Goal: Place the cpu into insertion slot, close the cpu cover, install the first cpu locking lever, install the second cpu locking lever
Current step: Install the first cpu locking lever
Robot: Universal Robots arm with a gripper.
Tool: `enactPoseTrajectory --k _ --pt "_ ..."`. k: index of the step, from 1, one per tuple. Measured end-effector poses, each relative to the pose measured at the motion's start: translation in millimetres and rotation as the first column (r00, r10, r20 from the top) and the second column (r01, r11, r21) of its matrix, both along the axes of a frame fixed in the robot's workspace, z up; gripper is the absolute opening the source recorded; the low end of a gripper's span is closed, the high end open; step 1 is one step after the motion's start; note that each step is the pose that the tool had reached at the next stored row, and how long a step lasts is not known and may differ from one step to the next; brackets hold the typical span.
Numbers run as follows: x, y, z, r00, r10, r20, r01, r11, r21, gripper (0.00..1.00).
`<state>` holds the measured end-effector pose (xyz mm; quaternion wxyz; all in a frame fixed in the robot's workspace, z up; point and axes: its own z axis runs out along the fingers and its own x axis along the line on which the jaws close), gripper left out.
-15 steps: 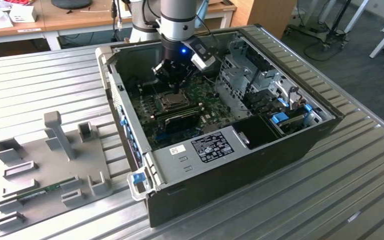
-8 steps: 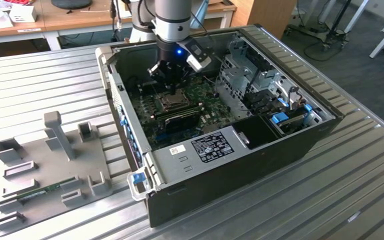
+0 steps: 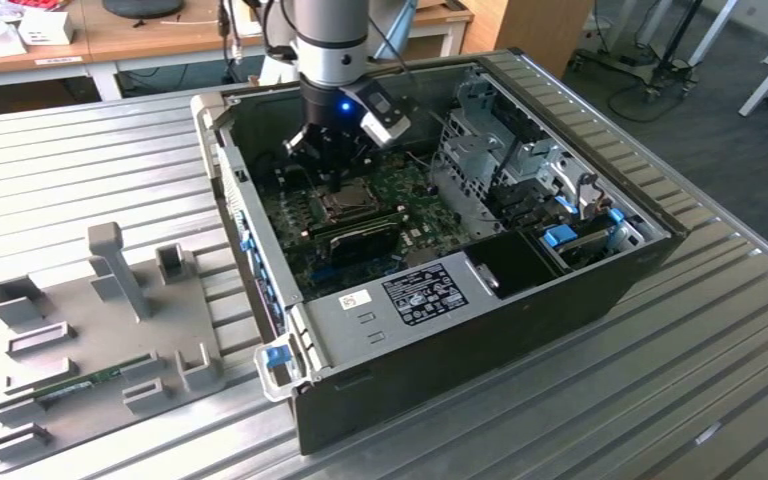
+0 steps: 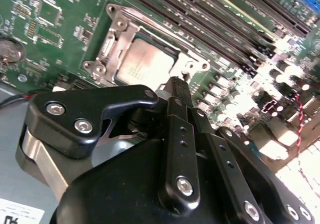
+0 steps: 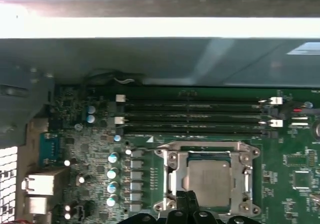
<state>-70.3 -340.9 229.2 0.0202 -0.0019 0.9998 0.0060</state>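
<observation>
The cpu (image 5: 210, 183), a dull silvery-tan square, lies flat in the insertion slot (image 3: 345, 206) on the green board inside the open computer case. The cpu cover (image 5: 172, 170), a thin shiny metal frame, lies down around it, and the chip (image 4: 142, 66) shows through its window. My gripper (image 4: 178, 83) hangs just above the socket's edge with its black fingers pressed together and nothing between them. Its fingertips (image 5: 183, 200) overlap the socket rim in the first wrist view. In the exterior view the gripper (image 3: 331, 168) sits low in the case over the socket. I cannot make out the locking levers.
Long black memory slots (image 5: 195, 116) run beside the socket, and a row of capacitors (image 5: 112, 179) stands on another side. The case wall (image 3: 244, 230) and a metal drive cage (image 3: 504, 150) hem in the board. A grey fixture plate (image 3: 91, 310) lies at the exterior view's left.
</observation>
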Motion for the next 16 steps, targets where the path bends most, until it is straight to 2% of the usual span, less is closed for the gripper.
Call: enactPoseTrajectory --k 11,16 --pt "-23.2 0.0 -1.4 1.0000 0.000 0.0098 0.000 1.0000 0.0000 0.10" --pt "-26.0 0.0 -1.4 0.9999 0.000 0.0103 0.000 1.0000 -0.0001 0.10"
